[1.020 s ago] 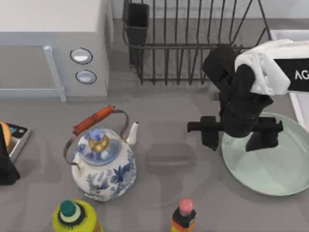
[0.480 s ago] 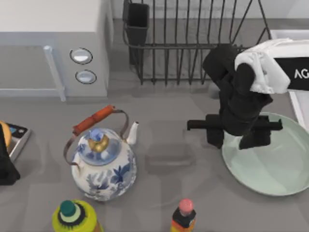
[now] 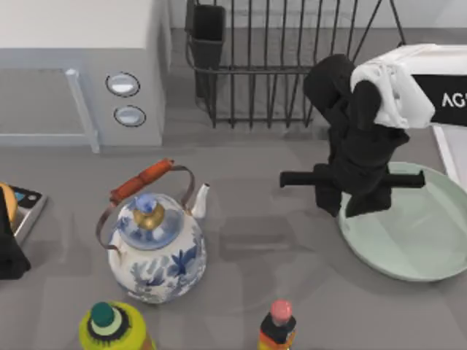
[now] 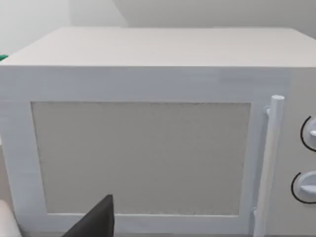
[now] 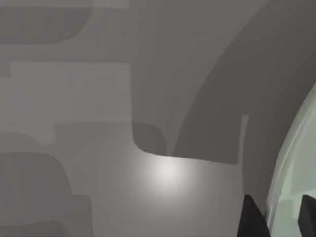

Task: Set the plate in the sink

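Note:
The pale mint-green plate (image 3: 417, 235) lies at the table's right side, its left rim held by my right gripper (image 3: 344, 207). That gripper comes down from the white-and-black arm and is shut on the rim. In the right wrist view the plate's edge (image 5: 295, 165) runs between the two dark fingertips (image 5: 251, 217). The plate's near side sits a little off the table. The sink's white rim (image 3: 447, 153) shows at the far right edge, behind the plate. My left arm (image 3: 9, 251) is parked at the table's left edge.
A dark wire dish rack (image 3: 292, 65) stands just behind the right gripper. A white microwave (image 3: 80, 65) fills the back left. A blue-and-white teapot (image 3: 155, 244) sits front centre-left, with a green-capped bottle (image 3: 109, 324) and a red-capped bottle (image 3: 277, 324) at the front edge.
The right gripper's fingers have drawn together on the plate's left rim. The plate has shifted slightly toward the back, with its front edge lifted. The left arm has stayed still.

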Robot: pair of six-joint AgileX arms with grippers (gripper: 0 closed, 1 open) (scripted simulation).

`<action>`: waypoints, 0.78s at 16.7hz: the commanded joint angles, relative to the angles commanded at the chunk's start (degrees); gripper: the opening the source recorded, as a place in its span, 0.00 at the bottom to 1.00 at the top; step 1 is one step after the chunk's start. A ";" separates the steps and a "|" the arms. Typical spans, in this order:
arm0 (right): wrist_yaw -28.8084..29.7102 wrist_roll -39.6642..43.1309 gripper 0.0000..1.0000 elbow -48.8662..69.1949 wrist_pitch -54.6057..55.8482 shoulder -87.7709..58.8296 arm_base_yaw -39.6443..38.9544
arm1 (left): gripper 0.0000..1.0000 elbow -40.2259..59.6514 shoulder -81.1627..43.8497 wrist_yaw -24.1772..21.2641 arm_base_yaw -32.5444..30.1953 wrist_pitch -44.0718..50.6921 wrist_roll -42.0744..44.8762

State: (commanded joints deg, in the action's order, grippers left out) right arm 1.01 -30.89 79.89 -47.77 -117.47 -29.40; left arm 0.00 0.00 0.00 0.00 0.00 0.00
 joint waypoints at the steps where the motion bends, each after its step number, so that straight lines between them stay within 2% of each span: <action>1: 0.00 -0.05 0.00 2.48 -2.41 -0.45 -0.04 | 1.00 0.00 0.00 0.00 0.00 0.00 0.00; 13: -0.01 0.33 0.00 55.89 -51.56 -3.91 0.39 | 1.00 0.00 0.00 0.00 0.00 0.00 0.00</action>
State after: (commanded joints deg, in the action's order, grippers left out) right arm 1.00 -30.56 135.78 -99.32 -121.37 -29.01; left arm 0.00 0.00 0.00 0.00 0.00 0.00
